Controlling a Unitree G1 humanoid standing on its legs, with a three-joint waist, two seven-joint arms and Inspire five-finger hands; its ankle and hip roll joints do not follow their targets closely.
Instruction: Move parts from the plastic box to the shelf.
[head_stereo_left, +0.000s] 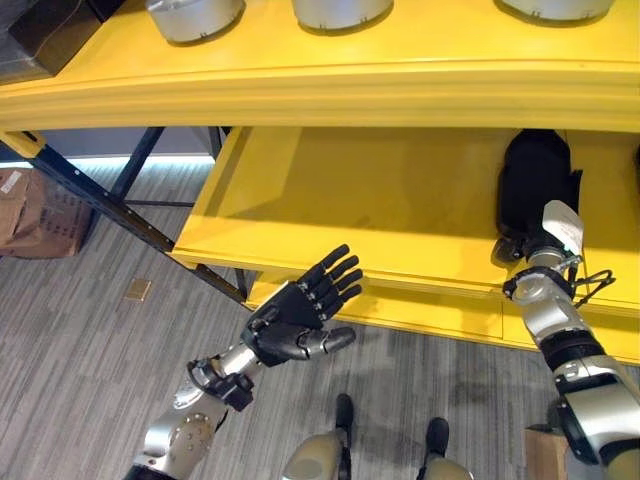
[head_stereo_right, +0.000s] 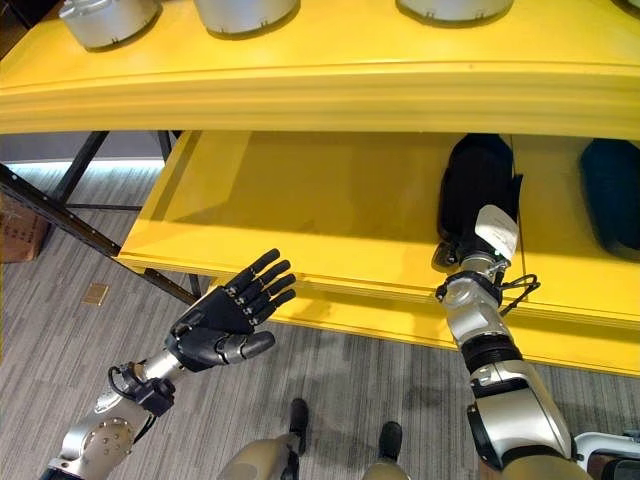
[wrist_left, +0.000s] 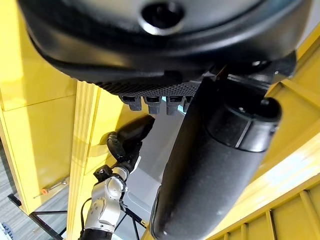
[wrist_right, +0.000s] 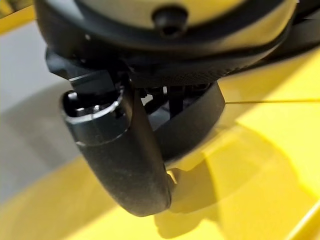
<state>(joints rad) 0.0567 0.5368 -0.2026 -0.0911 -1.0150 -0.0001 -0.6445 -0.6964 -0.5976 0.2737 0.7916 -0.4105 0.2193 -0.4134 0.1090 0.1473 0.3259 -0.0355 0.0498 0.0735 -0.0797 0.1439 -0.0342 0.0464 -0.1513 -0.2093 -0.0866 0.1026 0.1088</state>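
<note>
A yellow shelf (head_stereo_left: 400, 95) stands in front of me with a lower board (head_stereo_left: 380, 200). My right hand (head_stereo_left: 535, 190) reaches onto that lower board at the right, a dark mass lying flat there. I cannot separate the hand from any black part under it. In the right wrist view its thumb (wrist_right: 125, 160) juts over the yellow board beside a dark curved shape (wrist_right: 200, 117). My left hand (head_stereo_left: 300, 315) hovers open, palm up and empty, in front of the shelf's lower edge. Three silver parts (head_stereo_left: 190, 15) sit on the top board.
A dark blue part (head_stereo_right: 610, 200) lies on the lower board to the right of my right hand. A black box (head_stereo_left: 50, 30) sits at the top board's left end. A dark rack strut (head_stereo_left: 110, 200) slants at the left, near a cardboard box (head_stereo_left: 30, 215) on the floor.
</note>
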